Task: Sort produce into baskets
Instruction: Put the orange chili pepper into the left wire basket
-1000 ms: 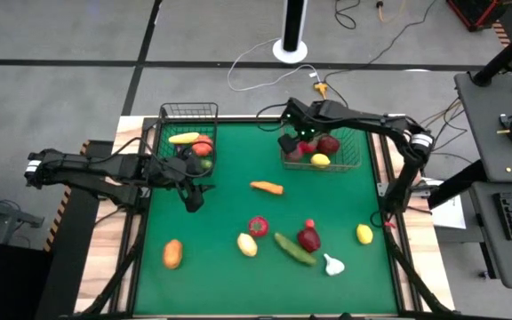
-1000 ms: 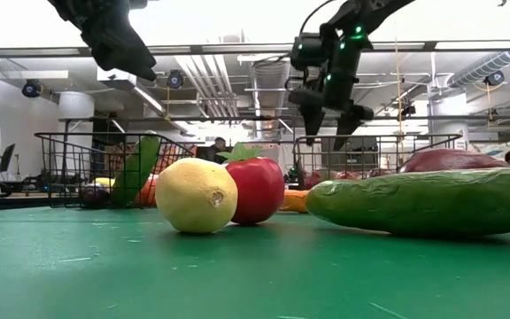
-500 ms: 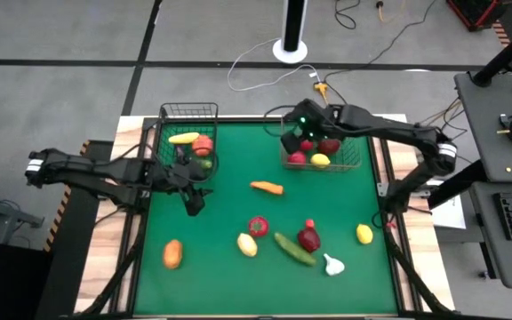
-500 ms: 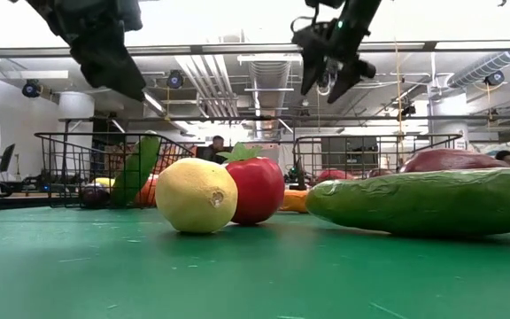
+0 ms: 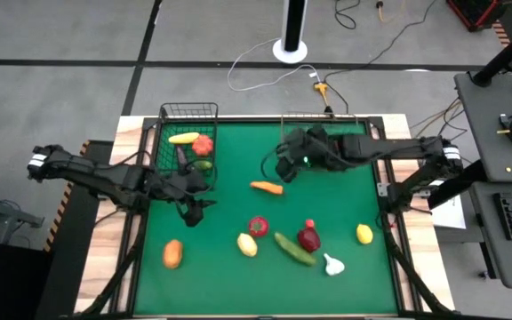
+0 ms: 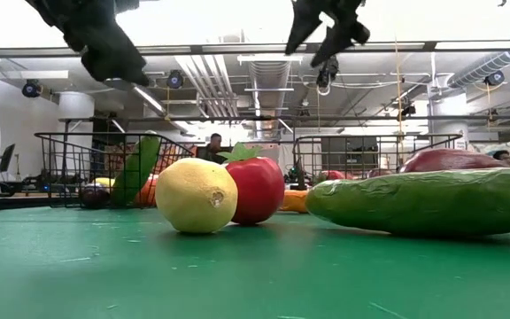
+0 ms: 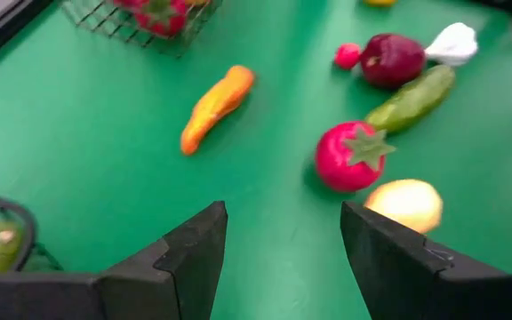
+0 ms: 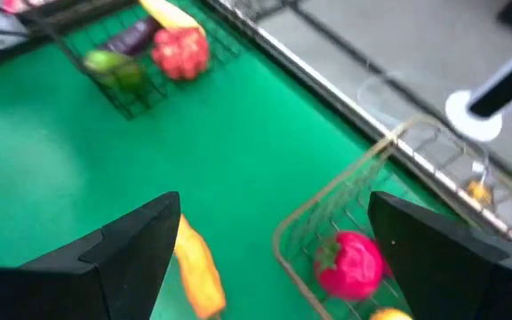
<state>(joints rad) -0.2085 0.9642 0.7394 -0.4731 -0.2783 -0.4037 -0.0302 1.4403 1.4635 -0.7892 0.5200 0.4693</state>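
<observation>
My left gripper [image 5: 195,211] is open and empty, above the green mat just near of the black wire basket [image 5: 188,110]. That basket holds yellow, red, purple and green produce. My right gripper [image 5: 282,166] is open and empty, high over the mat at the left near corner of the wider basket [image 5: 345,117]. A red piece [image 8: 352,263] lies in that basket. An orange carrot [image 5: 268,188] lies on the mat between my grippers. A red tomato [image 5: 258,226], a lemon [image 5: 247,244], a cucumber [image 5: 294,249] and a dark red piece [image 5: 308,238] lie nearer.
White garlic [image 5: 333,264], a yellow fruit [image 5: 364,234] and an orange fruit [image 5: 173,253] lie toward the near edge. My right arm lies across the wider basket. Bare mat lies between the two baskets. Wooden borders frame the mat.
My right gripper has risen out of the wider basket and gone toward the table's left and near side, stopping over the mat by the basket's corner. My left gripper has drifted a little toward the near edge.
</observation>
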